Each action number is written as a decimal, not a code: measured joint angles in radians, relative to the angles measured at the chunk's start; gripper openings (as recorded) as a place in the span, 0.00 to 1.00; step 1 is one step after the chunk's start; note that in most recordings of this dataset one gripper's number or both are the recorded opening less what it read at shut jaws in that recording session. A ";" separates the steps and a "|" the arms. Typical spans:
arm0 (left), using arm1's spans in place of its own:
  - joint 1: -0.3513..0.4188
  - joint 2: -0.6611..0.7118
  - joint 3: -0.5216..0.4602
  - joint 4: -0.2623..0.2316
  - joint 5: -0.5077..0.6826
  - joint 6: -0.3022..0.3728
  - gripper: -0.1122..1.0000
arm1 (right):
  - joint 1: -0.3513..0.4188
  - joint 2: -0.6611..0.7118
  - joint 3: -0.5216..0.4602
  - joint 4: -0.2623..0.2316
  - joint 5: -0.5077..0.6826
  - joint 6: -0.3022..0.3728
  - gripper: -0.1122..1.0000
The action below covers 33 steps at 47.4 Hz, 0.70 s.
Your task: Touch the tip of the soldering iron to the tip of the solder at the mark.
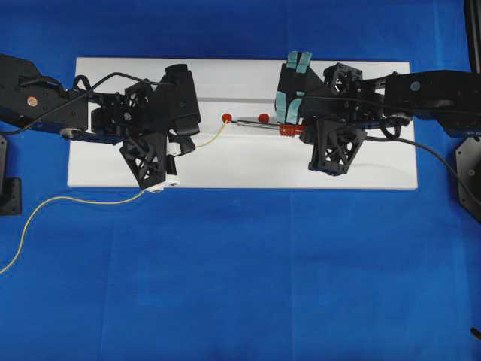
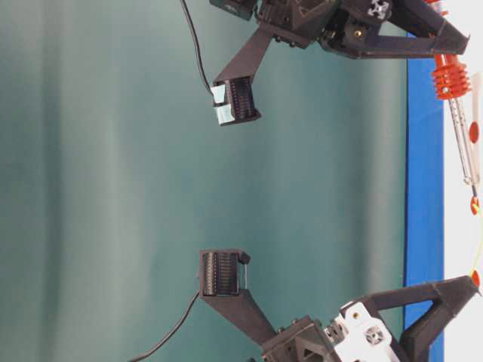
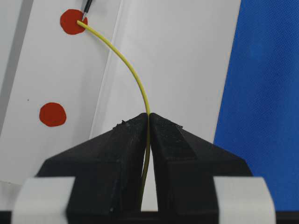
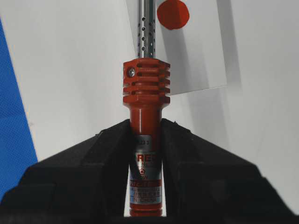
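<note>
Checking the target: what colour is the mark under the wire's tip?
Red, clearest in the left wrist view.

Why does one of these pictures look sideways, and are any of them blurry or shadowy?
The table-level view is turned on its side: the white board runs down the right edge, and its teal backdrop looks soft. In the left wrist view the near fingers are slightly soft, while the solder is sharp. In the right wrist view the soldering iron is crisp, with soft grey shadows on the board. The overhead view is evenly lit.

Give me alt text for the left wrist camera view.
The left gripper, shut on the solder, holds the thin yellow wire so it arcs up to a red mark on the white board, where the soldering iron's dark tip meets it.
</note>
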 measured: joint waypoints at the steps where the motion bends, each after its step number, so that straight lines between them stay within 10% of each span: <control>1: 0.000 0.000 0.000 0.000 0.000 0.002 0.13 | 0.000 -0.002 -0.002 0.000 0.000 0.000 0.16; 33: -0.002 0.000 0.000 0.000 -0.002 0.002 0.13 | -0.011 0.002 -0.002 -0.005 -0.014 0.000 0.16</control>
